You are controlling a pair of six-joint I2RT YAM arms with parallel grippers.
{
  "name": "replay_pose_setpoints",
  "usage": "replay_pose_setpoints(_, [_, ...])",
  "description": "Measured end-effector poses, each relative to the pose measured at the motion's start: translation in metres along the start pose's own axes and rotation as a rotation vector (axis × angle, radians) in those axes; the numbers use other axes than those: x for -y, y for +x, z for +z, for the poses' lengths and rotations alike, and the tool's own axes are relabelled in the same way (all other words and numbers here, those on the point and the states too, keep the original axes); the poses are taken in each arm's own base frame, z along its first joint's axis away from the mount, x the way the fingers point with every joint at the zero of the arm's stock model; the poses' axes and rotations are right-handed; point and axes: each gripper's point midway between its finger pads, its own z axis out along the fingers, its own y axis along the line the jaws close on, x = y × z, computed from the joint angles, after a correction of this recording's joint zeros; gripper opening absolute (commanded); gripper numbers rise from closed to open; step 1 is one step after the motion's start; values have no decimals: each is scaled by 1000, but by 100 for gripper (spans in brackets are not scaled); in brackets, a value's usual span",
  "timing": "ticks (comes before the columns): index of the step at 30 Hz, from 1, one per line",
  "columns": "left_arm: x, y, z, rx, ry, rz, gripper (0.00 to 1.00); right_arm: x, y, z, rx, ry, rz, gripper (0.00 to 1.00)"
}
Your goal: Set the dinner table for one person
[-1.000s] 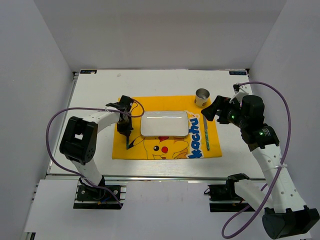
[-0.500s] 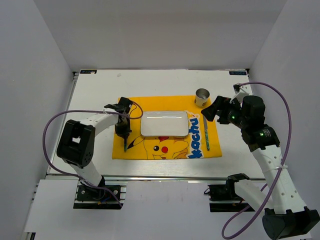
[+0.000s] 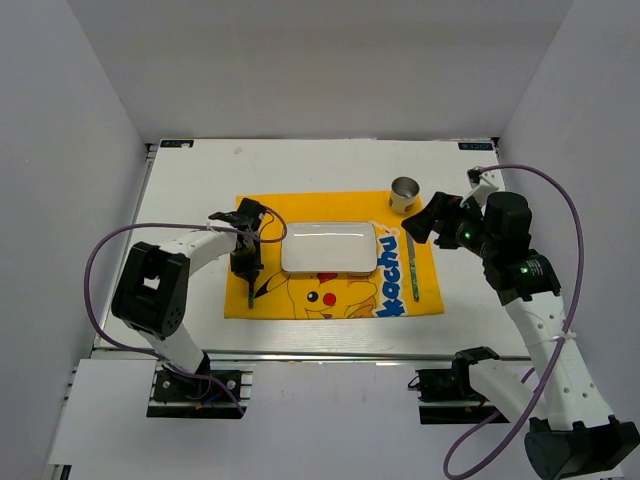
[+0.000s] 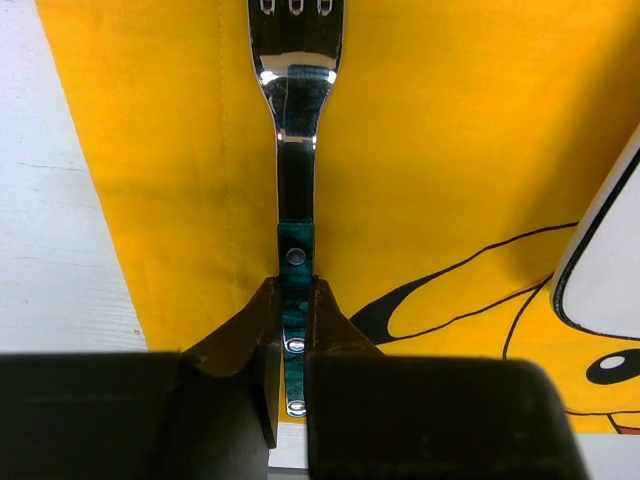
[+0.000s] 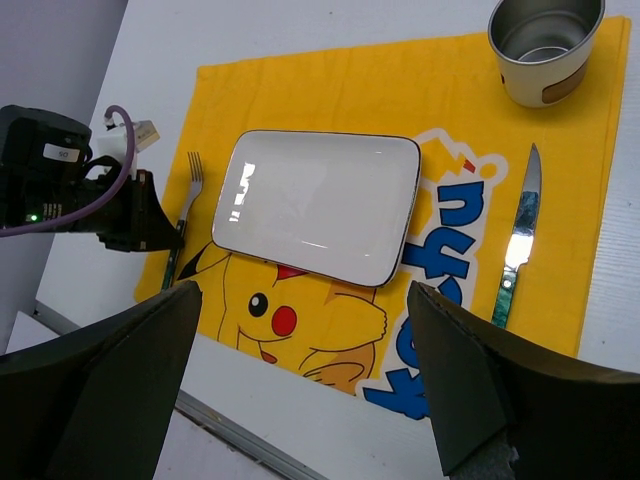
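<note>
The left gripper (image 4: pixel 295 300) was narrowed onto the green handle of the fork (image 4: pixel 297 100), one finger on each side. The fork lay along the yellow placemat (image 3: pixel 330 300), tines pointing away from the arm bases, between the mat's left edge and the white plate (image 3: pixel 328 247), touching neither. Its handle end reached the mat's near hem. The right gripper (image 5: pixel 303 300) was spread wide and empty, raised near the metal cup (image 3: pixel 405 192) and above the knife (image 3: pixel 411 268). The white worktop (image 3: pixel 190 190) carried the mat near its middle, with bare surface left of the mat and beyond it.
</note>
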Motion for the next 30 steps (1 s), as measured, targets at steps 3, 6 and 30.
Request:
replay_pose_setpoints(3, [0,0,0,0,-1,0,26,-1,-1,-2,7,-3,-3,89])
replay_pose_setpoints(6, [-1,1,0,-2,-5,-1,47,-2,-2,-3,10,-4,-4,89])
replay_pose_setpoints(30, [-61,-36,-232,684,35,-259,98,12,-43,-95,136,284,-122,89])
